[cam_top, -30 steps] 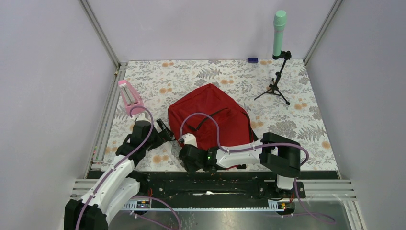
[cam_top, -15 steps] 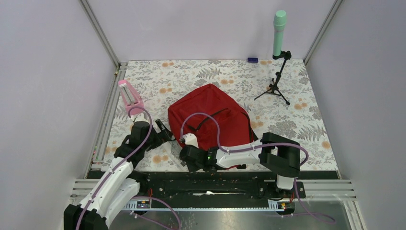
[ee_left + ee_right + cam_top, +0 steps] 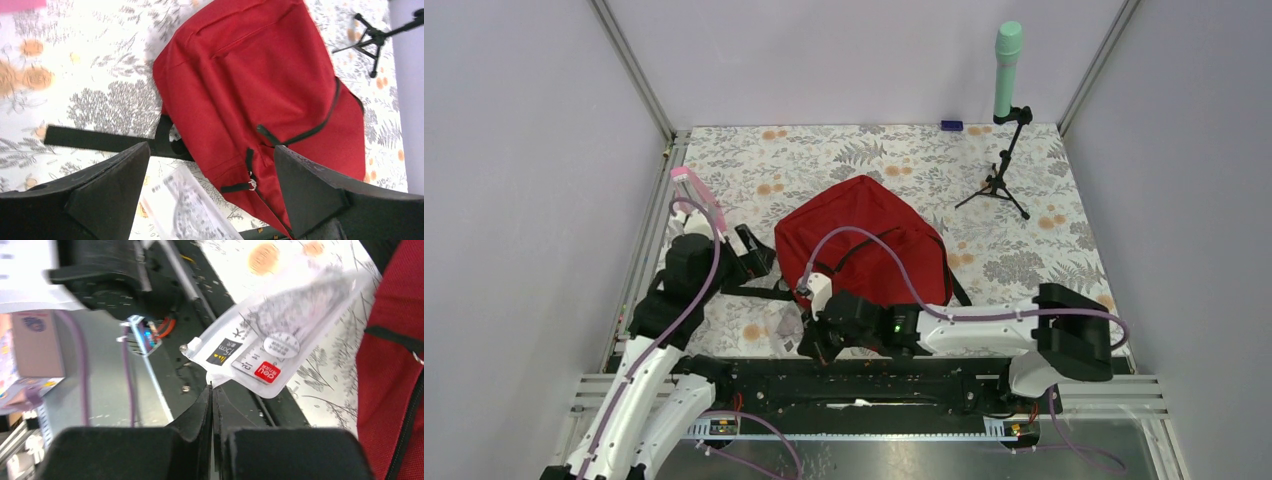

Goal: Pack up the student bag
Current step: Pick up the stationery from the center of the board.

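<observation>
Left arm (image 3: 686, 265) retreated; wrist view alone shows right jaws pinching clear pouch (image 3: 280, 335).

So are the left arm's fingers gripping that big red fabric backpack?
No, the left fingers stand wide open, holding nothing, apart from the red fabric backpack.

l arm (image 3: 629, 385) / r arm (image 3: 972, 330): white, blk joints | cables (image 3: 854, 229): purple
</observation>
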Action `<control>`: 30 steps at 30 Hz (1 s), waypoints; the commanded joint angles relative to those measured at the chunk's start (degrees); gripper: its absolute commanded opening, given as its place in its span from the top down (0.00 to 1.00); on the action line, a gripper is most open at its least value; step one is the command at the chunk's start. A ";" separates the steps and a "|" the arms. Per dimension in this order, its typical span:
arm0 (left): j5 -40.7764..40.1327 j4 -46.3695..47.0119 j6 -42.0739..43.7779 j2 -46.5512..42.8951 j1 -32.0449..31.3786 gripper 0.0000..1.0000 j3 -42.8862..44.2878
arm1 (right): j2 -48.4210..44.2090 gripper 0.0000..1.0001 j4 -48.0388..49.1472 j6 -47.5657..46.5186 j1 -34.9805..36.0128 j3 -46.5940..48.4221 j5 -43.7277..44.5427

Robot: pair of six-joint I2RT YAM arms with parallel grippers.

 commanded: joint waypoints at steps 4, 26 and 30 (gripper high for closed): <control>8.96 -6.10 13.88 -0.82 0.38 0.01 10.98 | -12.76 1.00 -7.51 -8.87 -0.59 5.64 0.27; 40.48 25.79 11.66 -5.79 -0.64 0.03 1.71 | -24.94 1.00 -11.58 -8.19 -13.99 18.03 15.56; 41.77 35.85 8.76 -4.13 -4.52 0.03 -0.88 | -24.53 1.00 -6.97 -6.02 -13.99 18.47 14.99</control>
